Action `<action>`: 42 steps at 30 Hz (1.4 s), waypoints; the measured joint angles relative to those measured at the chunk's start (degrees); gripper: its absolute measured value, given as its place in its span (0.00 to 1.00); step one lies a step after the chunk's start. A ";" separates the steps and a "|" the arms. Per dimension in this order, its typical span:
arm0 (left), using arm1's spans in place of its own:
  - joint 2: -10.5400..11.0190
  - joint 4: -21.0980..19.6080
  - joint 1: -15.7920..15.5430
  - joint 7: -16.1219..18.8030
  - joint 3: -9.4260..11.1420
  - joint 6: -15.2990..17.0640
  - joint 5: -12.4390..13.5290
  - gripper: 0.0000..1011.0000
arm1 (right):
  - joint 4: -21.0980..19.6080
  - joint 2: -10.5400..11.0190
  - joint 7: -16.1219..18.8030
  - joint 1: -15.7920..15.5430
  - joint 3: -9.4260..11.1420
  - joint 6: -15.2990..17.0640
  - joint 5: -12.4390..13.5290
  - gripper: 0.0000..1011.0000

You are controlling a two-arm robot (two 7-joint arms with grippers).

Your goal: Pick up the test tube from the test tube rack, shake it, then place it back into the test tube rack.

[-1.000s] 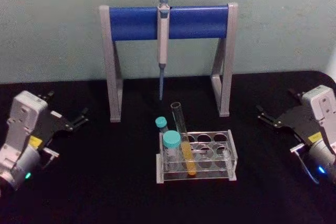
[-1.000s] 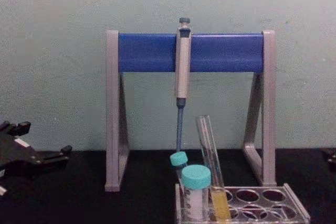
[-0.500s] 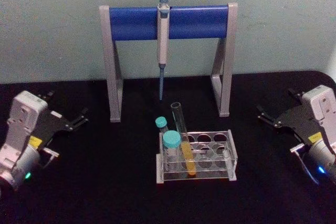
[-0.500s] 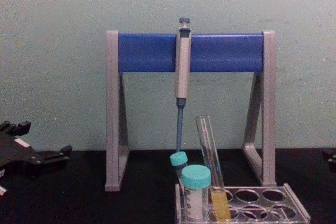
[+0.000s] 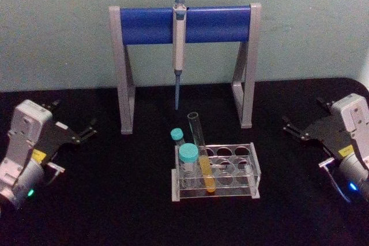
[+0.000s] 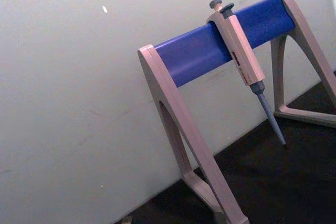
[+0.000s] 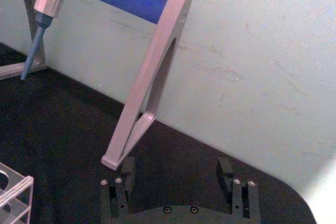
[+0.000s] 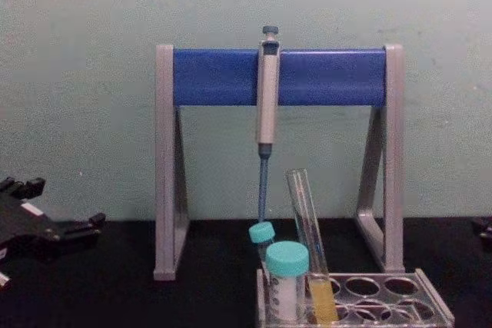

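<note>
The test tube [image 5: 201,152], long, clear and uncapped with yellow liquid in its lower part, leans in a front-left hole of the test tube rack [image 5: 254,168] at the table's middle. From the chest view the test tube [image 8: 305,230] tilts left above the rack [image 8: 430,305]. My left gripper [image 5: 72,116] rests open far to the rack's left, holding nothing, and shows at the chest view's left edge [image 8: 61,205]. My right gripper [image 5: 304,114] rests open far to the right, its two black fingers [image 7: 127,170] spread wide and empty in the right wrist view.
Two teal-capped white tubes [image 5: 188,155] stand in the rack's left end, beside the test tube. Behind the rack stands a grey-and-blue pipette stand [image 5: 184,24] with a pipette [image 5: 179,50] hanging from it. The black tabletop [image 5: 115,200] lies open around the rack.
</note>
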 joint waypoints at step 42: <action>0.00 0.00 0.00 0.00 0.00 0.00 0.00 0.99 | -2.85 -0.50 4.24 -2.03 1.99 -0.45 1.51 0.99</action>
